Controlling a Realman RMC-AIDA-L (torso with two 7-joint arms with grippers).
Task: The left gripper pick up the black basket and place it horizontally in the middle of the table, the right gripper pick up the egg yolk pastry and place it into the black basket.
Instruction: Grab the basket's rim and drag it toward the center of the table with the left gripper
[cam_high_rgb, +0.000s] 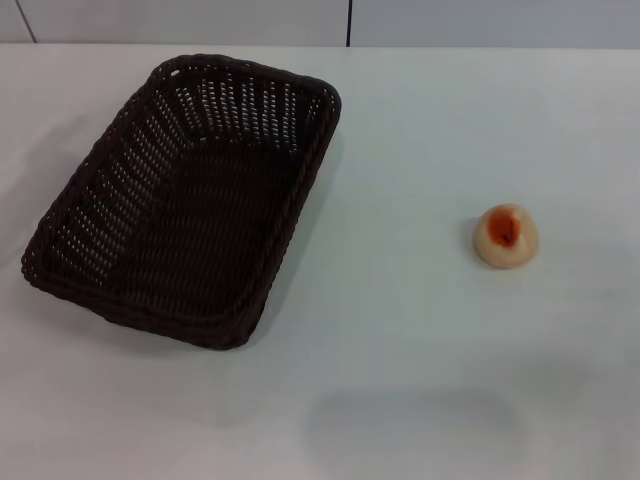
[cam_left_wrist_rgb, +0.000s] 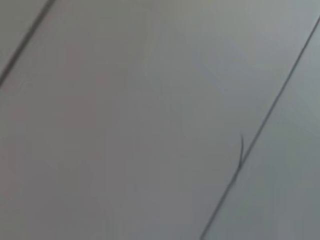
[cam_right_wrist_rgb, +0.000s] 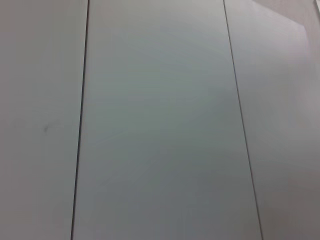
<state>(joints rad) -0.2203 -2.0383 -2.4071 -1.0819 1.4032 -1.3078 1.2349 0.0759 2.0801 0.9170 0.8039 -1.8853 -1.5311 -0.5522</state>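
Observation:
The black basket (cam_high_rgb: 190, 200) is a large dark woven wicker basket. It lies on the left part of the white table (cam_high_rgb: 400, 330), set at a slant with its long axis running from front left to back right. It is empty. The egg yolk pastry (cam_high_rgb: 506, 235) is a small pale dome with an orange-red spot on top. It sits on the table at the right, well apart from the basket. Neither gripper shows in any view. Both wrist views show only pale panels with thin dark seams.
The table's far edge meets a pale wall with a dark vertical seam (cam_high_rgb: 349, 22) at the back. A faint shadow lies on the table near the front edge (cam_high_rgb: 410, 425).

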